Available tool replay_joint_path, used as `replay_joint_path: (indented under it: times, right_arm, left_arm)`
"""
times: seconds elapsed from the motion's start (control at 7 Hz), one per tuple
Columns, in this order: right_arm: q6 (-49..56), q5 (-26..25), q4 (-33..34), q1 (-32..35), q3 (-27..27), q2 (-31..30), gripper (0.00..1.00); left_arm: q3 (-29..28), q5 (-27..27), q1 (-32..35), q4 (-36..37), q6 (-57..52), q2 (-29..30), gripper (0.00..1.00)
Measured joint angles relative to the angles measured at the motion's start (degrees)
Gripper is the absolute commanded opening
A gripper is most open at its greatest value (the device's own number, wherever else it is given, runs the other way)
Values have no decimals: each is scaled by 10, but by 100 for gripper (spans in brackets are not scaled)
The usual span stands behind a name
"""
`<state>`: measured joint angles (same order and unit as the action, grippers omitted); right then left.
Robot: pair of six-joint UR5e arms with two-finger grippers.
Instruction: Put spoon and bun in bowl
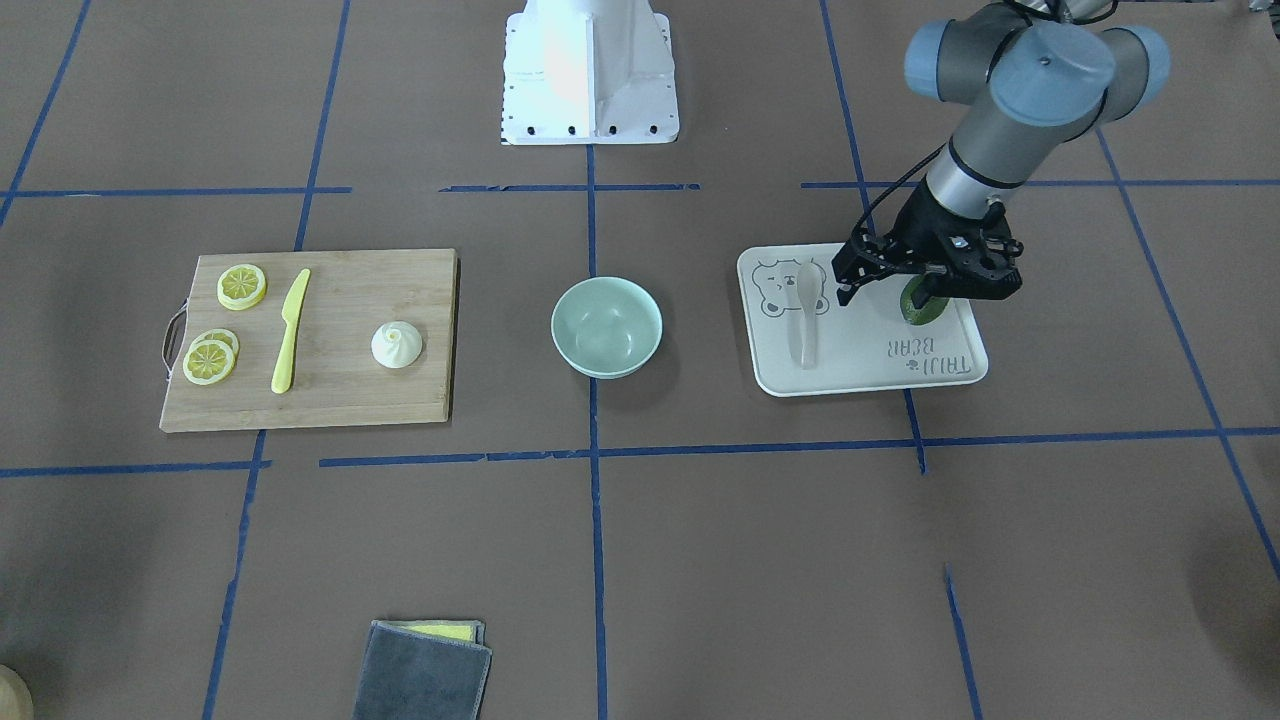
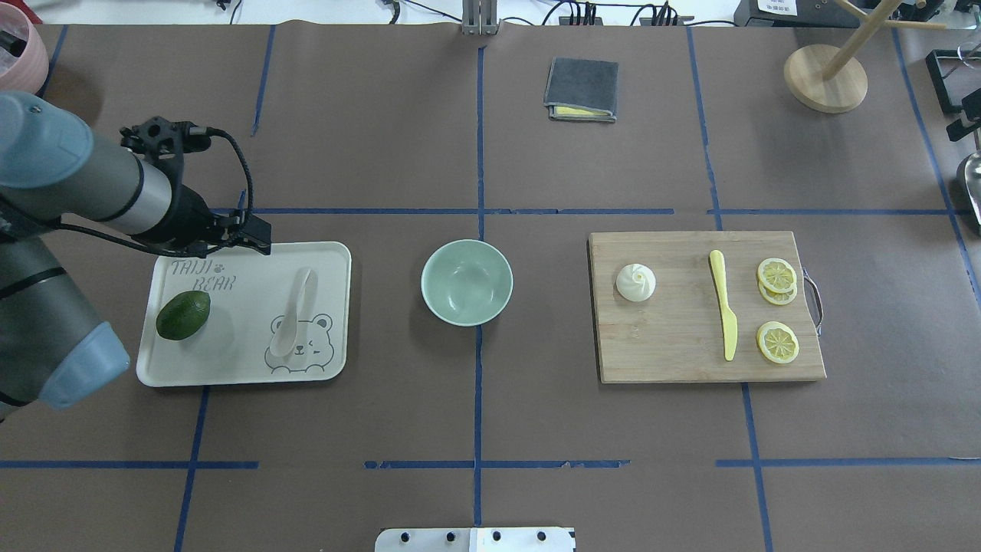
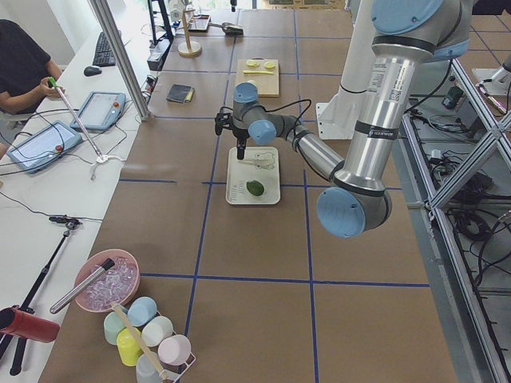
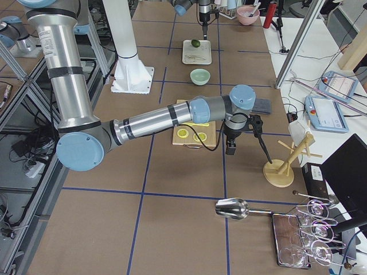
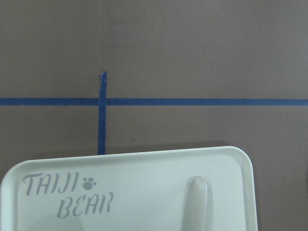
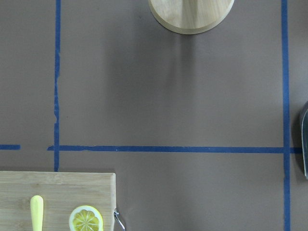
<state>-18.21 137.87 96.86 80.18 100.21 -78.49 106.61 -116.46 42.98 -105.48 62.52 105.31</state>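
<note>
The pale spoon (image 1: 805, 315) lies on the white bear tray (image 1: 870, 350), also seen in the overhead view (image 2: 295, 310) and at the bottom of the left wrist view (image 5: 196, 202). The white pleated bun (image 1: 397, 345) sits on the wooden cutting board (image 2: 674, 345). The mint-green bowl (image 1: 606, 327) stands empty between tray and board. My left gripper (image 1: 925, 295) hangs above the tray's edge, between the spoon and a green avocado (image 2: 183, 315), holding nothing; it is open. My right gripper (image 4: 230, 148) hovers beyond the board; I cannot tell its state.
A yellow plastic knife (image 1: 290, 330) and lemon slices (image 1: 242, 286) share the board with the bun. A folded grey cloth (image 2: 581, 90) lies on the operators' side. A wooden stand (image 2: 825, 77) is at the far right corner, near the right gripper.
</note>
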Motion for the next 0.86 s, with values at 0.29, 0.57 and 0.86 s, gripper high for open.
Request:
replay_joint_path:
  times: [0.29,0.57,0.86]
  right_arm:
    - [-23,0,0,-20,27,5,100]
    - [-63,-1,0,-41,45,16,100]
    - [-89,-1,0,-56,57,20,100]
  left_arm:
    - [-30,45,-51,-1,37,23,94]
    - [-52,67,-72,-1,47,35,89]
    - [-71,82,-78,-10,46,37,85]
